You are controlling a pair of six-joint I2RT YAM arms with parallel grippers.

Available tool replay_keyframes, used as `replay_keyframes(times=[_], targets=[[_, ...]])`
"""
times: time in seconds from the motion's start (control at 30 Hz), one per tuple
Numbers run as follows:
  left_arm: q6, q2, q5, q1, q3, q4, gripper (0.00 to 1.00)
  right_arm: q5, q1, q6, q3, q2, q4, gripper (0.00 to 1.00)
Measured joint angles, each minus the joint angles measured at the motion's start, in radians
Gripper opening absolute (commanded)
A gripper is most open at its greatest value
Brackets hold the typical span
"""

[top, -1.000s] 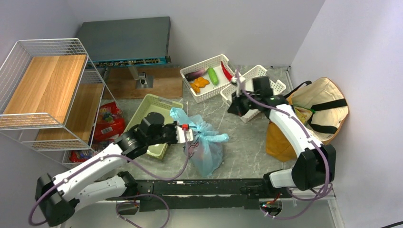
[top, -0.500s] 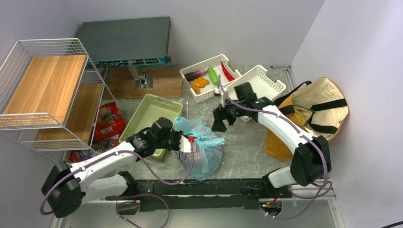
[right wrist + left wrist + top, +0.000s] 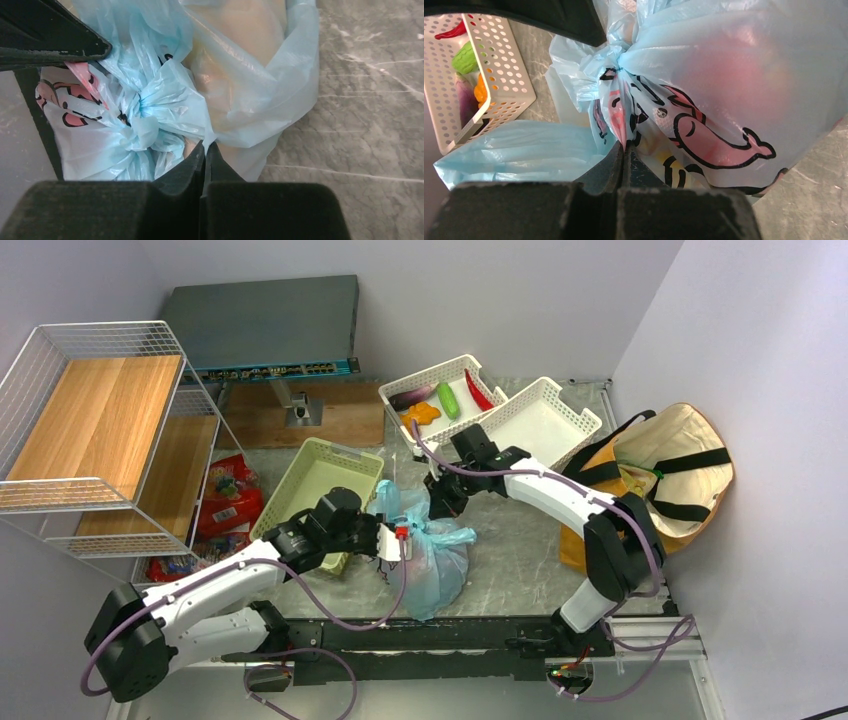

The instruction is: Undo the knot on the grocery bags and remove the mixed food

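One light-blue plastic bag [image 3: 440,565], one mustard canvas tote [image 3: 690,435], two white perforated baskets [image 3: 540,428], one pale-green basket [image 3: 320,475].

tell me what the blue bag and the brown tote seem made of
Blue bag: thin glossy plastic film; it crinkles and a red shape shows through. Brown tote: probably matte canvas; it slumps softly, with cream lining and black straps.
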Motion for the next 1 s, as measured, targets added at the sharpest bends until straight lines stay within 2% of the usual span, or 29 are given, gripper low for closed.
replay_keyframes(times=[0.4,0.67,0.9,1.0], targets=[[0.063,-0.157,0.005,0.033,-0.119,0.077,0.00,0.076,-0.110,-0.004,-0.131,-0.214,0.008,0.00],[0.081,-0.117,0.013,0.043,-0.100,0.061,0.00,0.065,-0.144,-0.024,-0.163,-0.248,-0.030,0.00],[0.131,-0.157,0.050,0.109,-0.124,0.076,0.00,0.064,-0.309,-0.109,-0.224,-0.269,-0.050,0.00],[0.142,-0.164,0.072,0.111,-0.130,0.075,0.00,0.049,-0.329,-0.140,-0.254,-0.295,-0.071,0.00]])
